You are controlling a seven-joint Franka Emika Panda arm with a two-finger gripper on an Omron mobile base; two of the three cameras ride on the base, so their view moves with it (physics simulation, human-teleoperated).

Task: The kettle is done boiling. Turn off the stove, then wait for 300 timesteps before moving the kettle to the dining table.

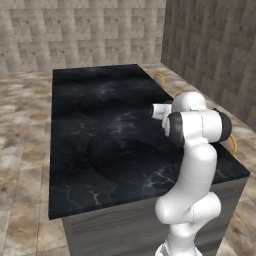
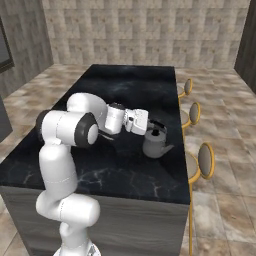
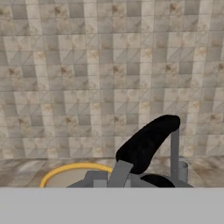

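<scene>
Your two-finger gripper (image 2: 148, 125) is clamped tight on the thin black arched handle of the small squat grey metal kettle (image 2: 156, 144). The kettle sits low over the long black marble dining table (image 2: 125, 165), near its edge by the yellow-rimmed stools (image 2: 205, 161); whether it touches the top you cannot tell.

One kettle (image 2: 156, 143) hangs just under the claw (image 2: 148, 127); one dining table (image 2: 120, 165) lies beneath it; three stools (image 2: 204, 161) stand beyond.
</scene>
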